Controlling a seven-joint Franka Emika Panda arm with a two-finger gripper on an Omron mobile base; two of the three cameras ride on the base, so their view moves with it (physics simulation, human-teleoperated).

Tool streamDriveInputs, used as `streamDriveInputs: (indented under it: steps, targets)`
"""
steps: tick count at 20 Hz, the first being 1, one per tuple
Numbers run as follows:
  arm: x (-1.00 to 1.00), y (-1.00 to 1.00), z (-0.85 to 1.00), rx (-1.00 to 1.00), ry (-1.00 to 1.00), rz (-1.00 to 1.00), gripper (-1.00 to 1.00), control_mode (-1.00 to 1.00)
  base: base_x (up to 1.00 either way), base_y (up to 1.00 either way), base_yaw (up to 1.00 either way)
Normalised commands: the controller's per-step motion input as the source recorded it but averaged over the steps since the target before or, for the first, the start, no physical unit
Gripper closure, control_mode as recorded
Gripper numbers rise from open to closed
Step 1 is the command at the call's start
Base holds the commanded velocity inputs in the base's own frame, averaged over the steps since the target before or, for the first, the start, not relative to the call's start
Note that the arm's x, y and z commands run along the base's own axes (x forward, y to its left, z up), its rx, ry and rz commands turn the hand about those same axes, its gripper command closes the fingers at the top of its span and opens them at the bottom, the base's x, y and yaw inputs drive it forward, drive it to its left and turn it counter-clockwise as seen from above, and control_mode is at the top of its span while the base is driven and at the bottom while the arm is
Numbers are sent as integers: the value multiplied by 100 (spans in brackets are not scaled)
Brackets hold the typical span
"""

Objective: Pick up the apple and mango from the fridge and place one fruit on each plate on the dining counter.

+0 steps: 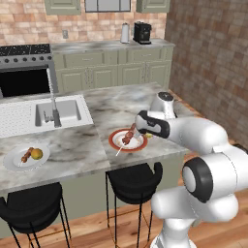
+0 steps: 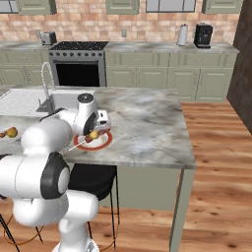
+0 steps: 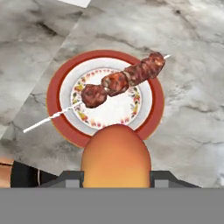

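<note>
We are seeing a smooth orange-yellow rounded fruit sitting at the bottom centre of the hand view, clamped between the two dark finger tips of the two-finger gripper; whether it is the mango or the apple we cannot tell. It is hanging just above the near rim of the round white plate with a red rim, which is filling the middle of that view. A skewer of dark red-brown meat chunks on a thin pale stick is lying across this plate, its stick poking past the rim on both sides.

In the left base view the same red-rimmed plate is resting near the front edge of the long grey-white marbled dining counter, just left of centre frame, with the gripper beside it. At the lower left, well apart, a plain pale grey-white round plate is carrying a small yellow-orange fruit and a second small skewer. An inset sink with a curved steel tap is lying behind it. Two black round stools are standing under the counter's front edge.

In the right base view the gripper is showing left of centre, over the red-rimmed plate.
</note>
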Motion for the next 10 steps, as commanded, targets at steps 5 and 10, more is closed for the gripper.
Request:
streamDriveInputs:
  steps: [5,10]
  targets:
    - [37,2,-56,0,0,1,100,-100,0,0,0]
    - [36,6,-45,0,0,1,100,-100,0,0,0]
